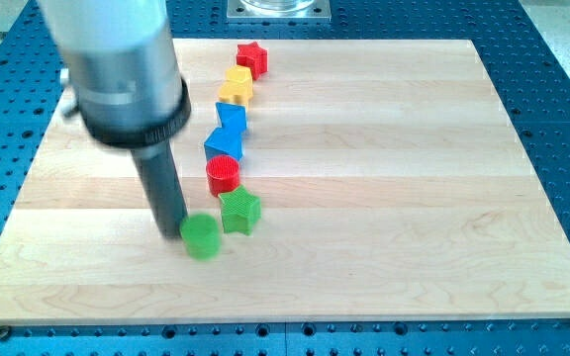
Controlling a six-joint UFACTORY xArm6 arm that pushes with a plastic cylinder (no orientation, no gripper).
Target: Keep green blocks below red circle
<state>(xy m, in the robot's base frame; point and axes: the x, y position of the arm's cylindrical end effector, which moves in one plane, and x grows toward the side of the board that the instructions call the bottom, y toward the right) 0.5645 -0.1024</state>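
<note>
The red circle (223,174) lies left of the board's middle. Just below it, touching or nearly so, is the green star (239,211). The green circle (202,236) lies lower and to the left of the star. My tip (171,232) is on the board right at the green circle's left edge, touching or nearly touching it. The dark rod rises from there to the grey arm body at the view's upper left.
A line of blocks runs up from the red circle: a blue block (223,145), a blue triangle-like block (231,118), a yellow block (236,88) and a red star (252,57). The wooden board (414,198) lies on a blue perforated table.
</note>
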